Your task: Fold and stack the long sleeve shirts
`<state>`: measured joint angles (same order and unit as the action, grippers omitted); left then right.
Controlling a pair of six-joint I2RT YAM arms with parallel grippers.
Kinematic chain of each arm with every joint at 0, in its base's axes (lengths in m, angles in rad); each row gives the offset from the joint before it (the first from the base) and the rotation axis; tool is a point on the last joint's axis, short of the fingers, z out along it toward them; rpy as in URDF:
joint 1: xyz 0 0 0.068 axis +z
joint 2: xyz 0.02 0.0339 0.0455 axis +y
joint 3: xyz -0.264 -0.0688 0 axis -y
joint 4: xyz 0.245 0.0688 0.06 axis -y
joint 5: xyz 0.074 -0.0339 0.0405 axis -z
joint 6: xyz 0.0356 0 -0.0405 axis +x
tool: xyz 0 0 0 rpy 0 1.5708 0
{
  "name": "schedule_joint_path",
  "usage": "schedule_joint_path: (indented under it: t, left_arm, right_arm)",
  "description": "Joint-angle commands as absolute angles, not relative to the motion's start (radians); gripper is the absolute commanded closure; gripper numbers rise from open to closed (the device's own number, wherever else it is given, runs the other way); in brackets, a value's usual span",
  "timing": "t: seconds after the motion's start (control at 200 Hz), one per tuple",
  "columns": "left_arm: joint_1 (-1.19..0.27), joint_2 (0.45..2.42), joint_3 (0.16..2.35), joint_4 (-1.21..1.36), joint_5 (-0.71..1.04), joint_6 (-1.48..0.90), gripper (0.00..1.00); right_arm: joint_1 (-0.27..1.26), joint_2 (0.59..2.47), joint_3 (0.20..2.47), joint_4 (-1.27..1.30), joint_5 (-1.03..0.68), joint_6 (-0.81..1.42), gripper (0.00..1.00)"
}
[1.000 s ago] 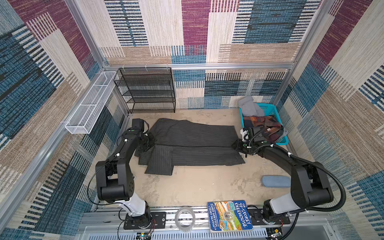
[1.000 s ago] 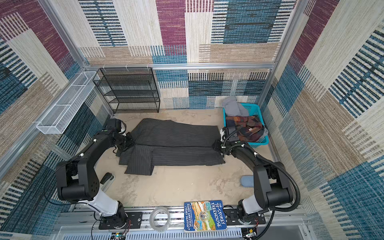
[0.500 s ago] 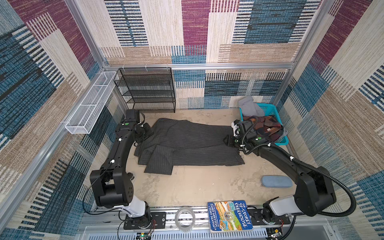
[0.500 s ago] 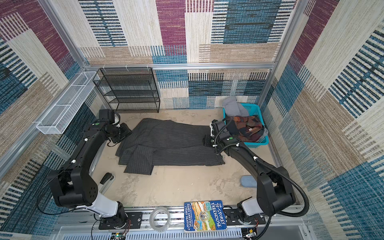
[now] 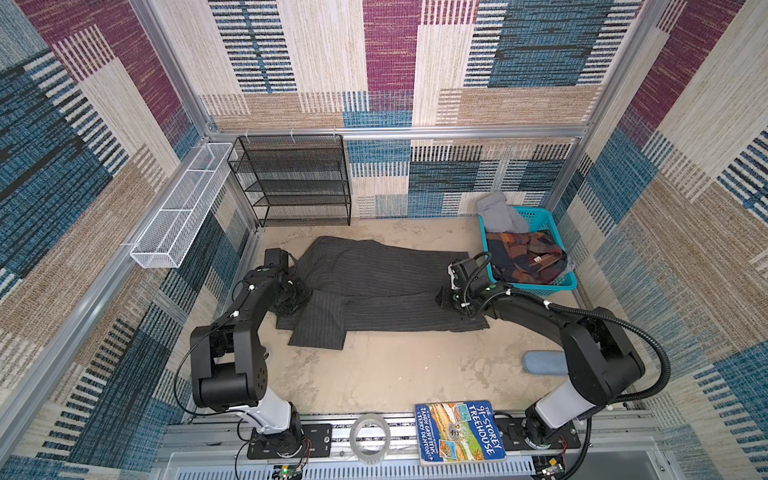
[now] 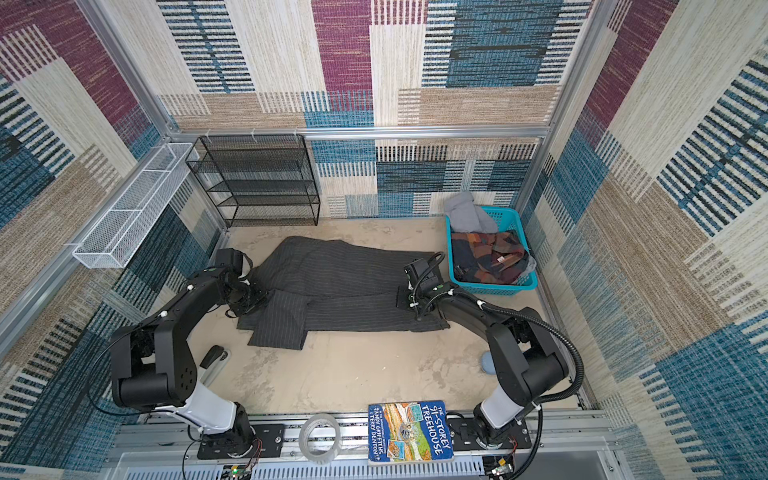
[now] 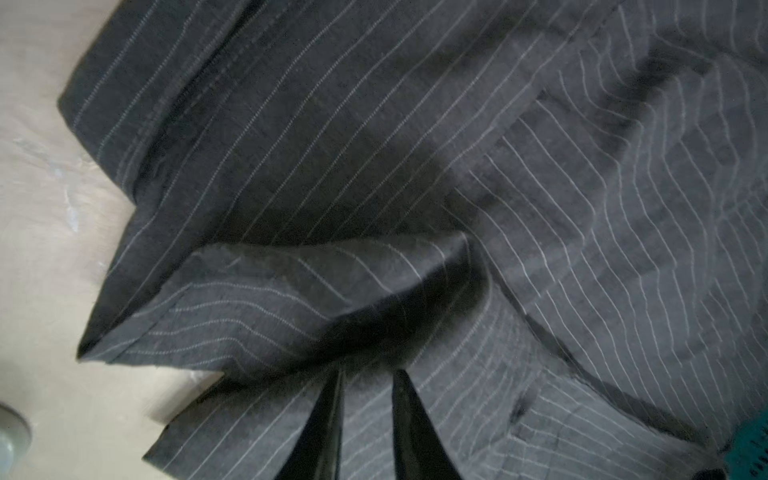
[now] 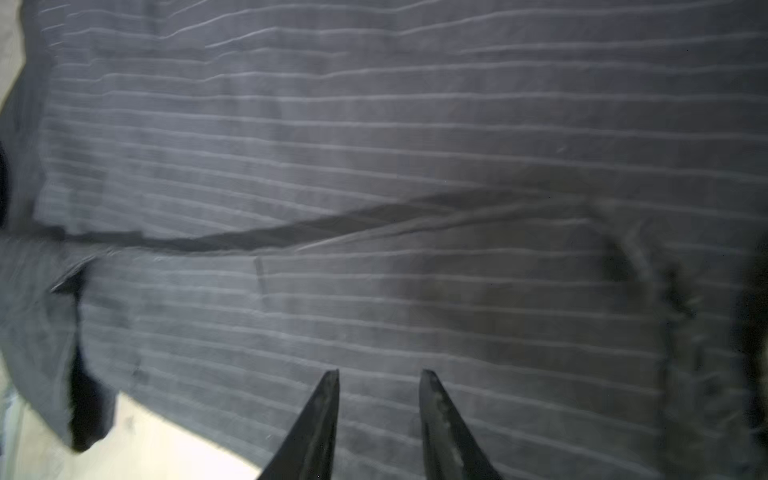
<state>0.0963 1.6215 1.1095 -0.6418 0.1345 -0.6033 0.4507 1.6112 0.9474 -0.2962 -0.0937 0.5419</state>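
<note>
Shirt (image 5: 382, 270): lying lengthwise 9-to-3 o'clock. We are hovering left gripper (image 7: 368, 372) at its 9 end, right gripper (image 8: 379, 374) at 3, both slightly spread, pinching nothing.

The charcoal pinstriped shirt (image 5: 374, 270) lies flat, stretched sideways, folded lengthwise, one sleeve doubled over.
</note>
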Motion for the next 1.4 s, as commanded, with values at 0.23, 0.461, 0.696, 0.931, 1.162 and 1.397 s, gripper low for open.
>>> schedule_joint_path:
  t: [0.23,0.461,0.696,0.931,1.162,1.397]
  left_arm:
    - [0.105,1.779,1.219,-0.579,0.023,-0.653,0.73]
    - [0.135,1.879,1.322,-0.615,0.007,-0.647,0.75]
    - [0.141,1.761,1.362,-0.679,0.083,-0.635,0.67]
    - [0.135,1.488,1.199,-0.722,0.189,-0.638,0.62]
    - [0.133,1.436,0.989,-0.601,0.219,-0.704,0.7]
    - [0.132,1.563,0.979,-0.516,0.214,-0.718,0.79]
  right_arm:
    - [0.331,1.746,0.945,-0.23,-0.098,0.44,0.68]
    - [0.263,1.829,1.014,-0.263,-0.063,0.355,0.7]
    - [0.261,1.751,1.096,-0.275,-0.129,0.292,0.67]
    - [0.404,1.554,1.128,-0.359,-0.097,0.305,0.56]
    - [0.692,1.517,1.081,-0.271,-0.141,0.428,0.5]
    - [0.939,1.675,1.152,-0.198,-0.156,0.497,0.47]
